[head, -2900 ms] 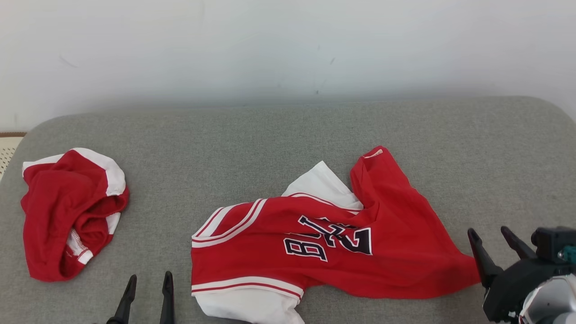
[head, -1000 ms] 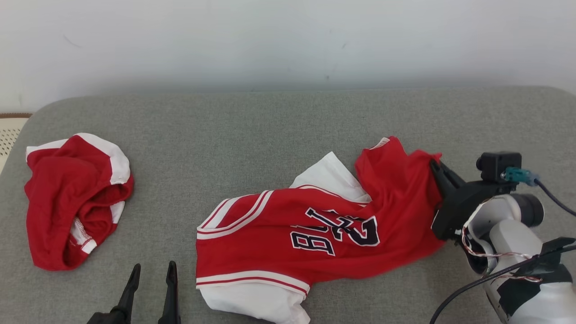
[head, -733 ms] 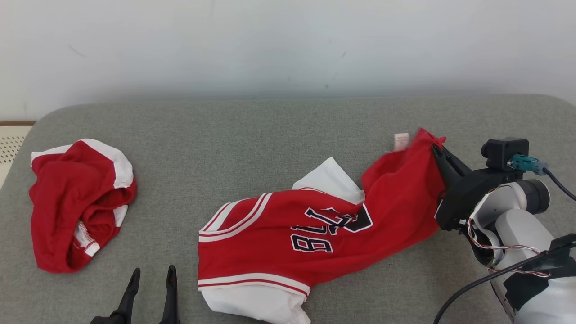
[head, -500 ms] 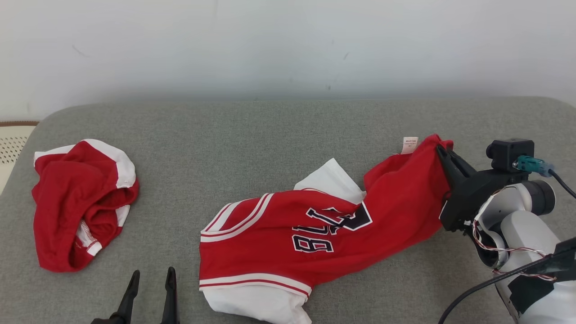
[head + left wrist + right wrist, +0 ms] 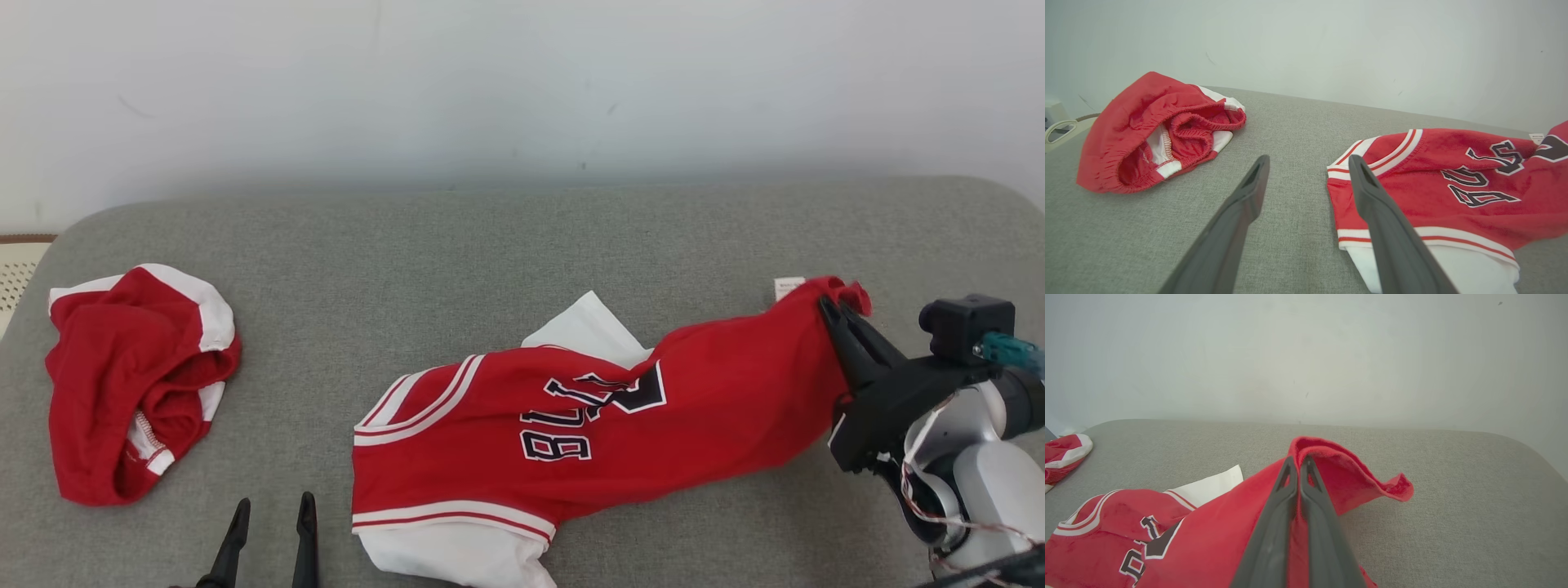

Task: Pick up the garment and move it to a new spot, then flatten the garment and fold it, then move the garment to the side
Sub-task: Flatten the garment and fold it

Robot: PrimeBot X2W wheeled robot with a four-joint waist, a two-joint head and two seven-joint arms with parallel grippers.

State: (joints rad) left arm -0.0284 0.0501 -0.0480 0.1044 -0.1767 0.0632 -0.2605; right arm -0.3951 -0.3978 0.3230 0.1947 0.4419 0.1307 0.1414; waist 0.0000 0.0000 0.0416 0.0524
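As its right pincer (image 5: 831,306) clamps fully shut on 1 edge of a red jersey (image 5: 571,433), a 2-armed robot works over a grey padded worktop (image 5: 490,245), seen from the head camera. The pinched edge, near a small white label (image 5: 788,287), is raised at the right. The rest of the jersey lies crumpled across the middle of the worktop, lettering up, with white cloth showing at front and back. A pair of red shorts (image 5: 122,384) sits well apart at the far left. The left pincer (image 5: 273,500) hangs at the lower left, just beside the jersey's striped trim.

From the left wrist, the left pincer (image 5: 1308,159) stands with its 2 fingers wide apart over bare worktop, between the shorts (image 5: 1147,130) and the jersey (image 5: 1433,183), holding nothing and touching neither.

From the right wrist, the right pincer (image 5: 1298,461) has its 2 fingers meeting tip to tip on a fold of red cloth, and a loose flap (image 5: 1372,482) curls free to the right.

The step in hand appears to be spreading the jersey out to the right. Done well, that likely means pulling far enough for the crumpled cloth to open out rather than drag and bunch. It also means moving slowly so the thin pinch does not slip, and setting the edge down so the cloth lies flat.
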